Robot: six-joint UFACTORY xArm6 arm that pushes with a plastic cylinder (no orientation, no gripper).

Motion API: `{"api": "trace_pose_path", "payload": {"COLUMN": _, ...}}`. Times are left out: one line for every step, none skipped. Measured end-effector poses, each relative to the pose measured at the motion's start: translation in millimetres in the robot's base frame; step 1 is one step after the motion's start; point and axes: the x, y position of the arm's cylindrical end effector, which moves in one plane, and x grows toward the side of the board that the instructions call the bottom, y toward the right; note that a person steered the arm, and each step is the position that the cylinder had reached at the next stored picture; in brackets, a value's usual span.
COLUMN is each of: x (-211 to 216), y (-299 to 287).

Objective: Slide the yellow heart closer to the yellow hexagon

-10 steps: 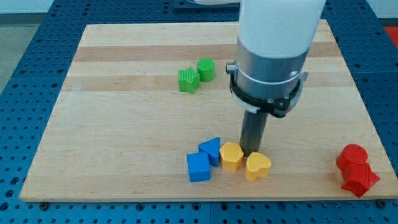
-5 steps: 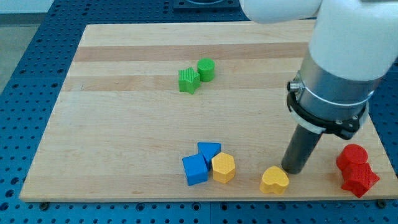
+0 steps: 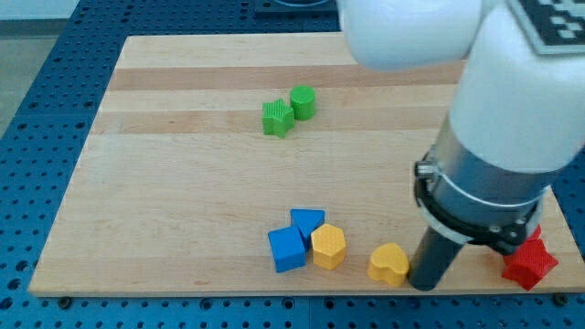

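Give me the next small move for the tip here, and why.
Probably keep pushing toward the view's left. My tip sits against the right side of the yellow heart, and a gap remains between the heart and the yellow hexagon, which lies left and slightly higher, touching the blue blocks.

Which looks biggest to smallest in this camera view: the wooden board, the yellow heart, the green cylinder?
1. Wooden board, by far.
2. Yellow heart.
3. Green cylinder, slightly smaller here, though it sits farther up the view, so the real difference is unsure.
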Motion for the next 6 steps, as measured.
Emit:
{"api": "trace_pose_path", "payload": {"x": 0.0, "y": -24.4}}
{"api": "trace_pose_path", "payload": {"x": 0.0, "y": -41.9}}
{"api": "trace_pose_path", "payload": {"x": 0.0, "y": -46.4}}
{"api": "trace_pose_path", "payload": {"x": 0.0, "y": -46.4}}
{"api": "trace_pose_path", "payload": {"x": -4.6, "y": -21.8}}
{"api": "trace_pose_path", "payload": {"x": -43.0, "y": 2.2}}
